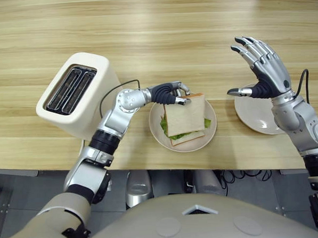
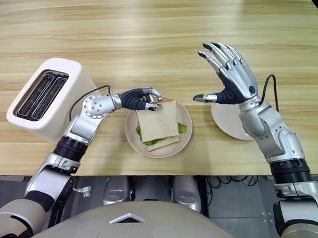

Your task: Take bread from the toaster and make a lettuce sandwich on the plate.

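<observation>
The square white bread slice (image 1: pixel 185 116) lies on top of green lettuce (image 1: pixel 163 125) and a lower slice on the round beige plate (image 1: pixel 209 136), near the worktop's (image 1: pixel 170 33) front edge. The left hand (image 1: pixel 171 93) is by far the nearer. It sits just left of the slice, its curled fingers pinching the middle of the far edge. The slice's long axis runs away from the robot. The right hand (image 1: pixel 263 71) hangs spread and empty over a second, bare plate (image 1: pixel 255 119), well apart. The cream boxy toaster's (image 1: pixel 77 94) slots look empty.
</observation>
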`<state>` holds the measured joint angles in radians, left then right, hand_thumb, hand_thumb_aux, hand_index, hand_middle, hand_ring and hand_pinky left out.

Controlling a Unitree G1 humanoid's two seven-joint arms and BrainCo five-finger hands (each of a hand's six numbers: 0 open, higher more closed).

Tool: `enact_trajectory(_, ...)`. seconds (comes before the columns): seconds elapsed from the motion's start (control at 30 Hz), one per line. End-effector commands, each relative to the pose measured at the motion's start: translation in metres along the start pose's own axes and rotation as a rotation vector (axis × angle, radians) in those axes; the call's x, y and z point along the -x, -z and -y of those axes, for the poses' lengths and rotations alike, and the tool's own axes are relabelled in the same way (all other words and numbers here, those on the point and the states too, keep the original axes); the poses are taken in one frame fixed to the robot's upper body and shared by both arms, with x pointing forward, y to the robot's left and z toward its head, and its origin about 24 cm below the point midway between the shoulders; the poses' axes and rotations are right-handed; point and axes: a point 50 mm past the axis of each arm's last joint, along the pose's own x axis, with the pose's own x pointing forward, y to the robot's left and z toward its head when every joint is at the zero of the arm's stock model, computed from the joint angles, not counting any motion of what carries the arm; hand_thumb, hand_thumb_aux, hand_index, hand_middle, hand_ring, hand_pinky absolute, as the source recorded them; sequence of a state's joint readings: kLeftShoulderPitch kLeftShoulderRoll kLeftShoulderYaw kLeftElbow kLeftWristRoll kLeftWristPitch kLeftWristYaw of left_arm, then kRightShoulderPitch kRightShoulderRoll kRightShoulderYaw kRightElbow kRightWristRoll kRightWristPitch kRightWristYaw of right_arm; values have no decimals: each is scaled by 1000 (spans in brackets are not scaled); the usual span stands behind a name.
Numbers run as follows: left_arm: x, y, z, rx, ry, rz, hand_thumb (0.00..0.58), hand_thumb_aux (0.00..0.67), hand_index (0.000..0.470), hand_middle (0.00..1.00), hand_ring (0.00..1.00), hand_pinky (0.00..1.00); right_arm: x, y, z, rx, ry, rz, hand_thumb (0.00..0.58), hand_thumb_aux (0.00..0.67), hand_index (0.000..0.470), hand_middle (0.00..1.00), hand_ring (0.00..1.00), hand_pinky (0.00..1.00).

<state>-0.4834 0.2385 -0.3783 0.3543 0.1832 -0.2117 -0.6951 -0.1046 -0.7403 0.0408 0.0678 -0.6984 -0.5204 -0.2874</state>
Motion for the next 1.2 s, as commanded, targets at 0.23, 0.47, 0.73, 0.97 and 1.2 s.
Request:
enact_trajectory(0.23, -7, 28, 11, 102, -9, -51, 580, 670, 460, 1000, 1000, 1000, 0, -8, 7, -35, -7, 67, 0, 0, 0, 0, 0, 0)
enact_trajectory(0.47, -10, 42, 13, 68, -15, -103, 580, 670, 460, 1000, 1000, 1000, 5, -35, 12, -113, -112, 266, 0, 0, 0, 0, 0, 0)
enact_trajectory(0.73, -12, 48, 14, 59, -17, -119, 580, 670, 460, 1000, 1000, 1000, 41, -64, -23, -266, -587, 419, 0, 0, 0, 0, 0, 0)
enact_trajectory(0.97, -14, 50, 15, 57, -10, -124, 580, 670, 460, 1000, 1000, 1000, 54, -68, -47, -244, -744, 424, 0, 0, 0, 0, 0, 0)
enact_trajectory(1.2, -15, 52, 18, 58, 2, -131, 580, 670, 460, 1000, 1000, 1000, 64, -67, -70, -102, -841, 422, 0, 0, 0, 0, 0, 0)
